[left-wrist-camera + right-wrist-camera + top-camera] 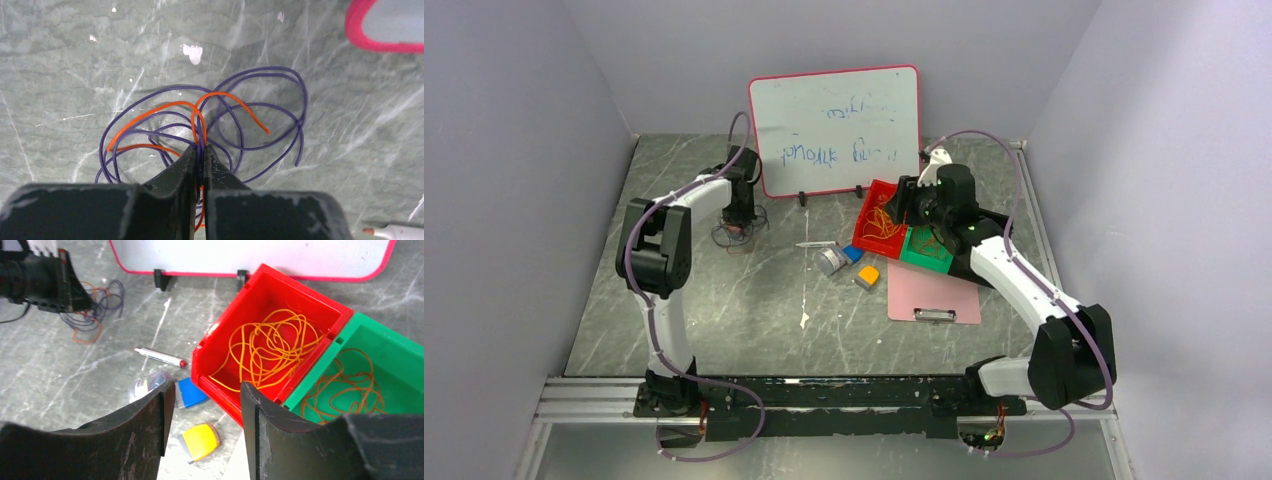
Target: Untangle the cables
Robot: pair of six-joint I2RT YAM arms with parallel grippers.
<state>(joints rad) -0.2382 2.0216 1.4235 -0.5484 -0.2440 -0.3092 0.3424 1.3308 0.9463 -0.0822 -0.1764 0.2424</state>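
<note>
Two colours, purple and orange, knot together in the cables (202, 122) on the table (60, 75), where the left gripper (200, 149) pinches crossing strands, seemingly to draw one free, while the right gripper (206, 390) hangs wide apart above the red bin (212, 372).

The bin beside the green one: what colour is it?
The bin is red, clearest in the right wrist view.

light: even, soft overhead | shadows: faint | table (60, 75) sheen (mild glare) | cables (199, 125) sharp | fingers (172, 177) slightly soft
</note>
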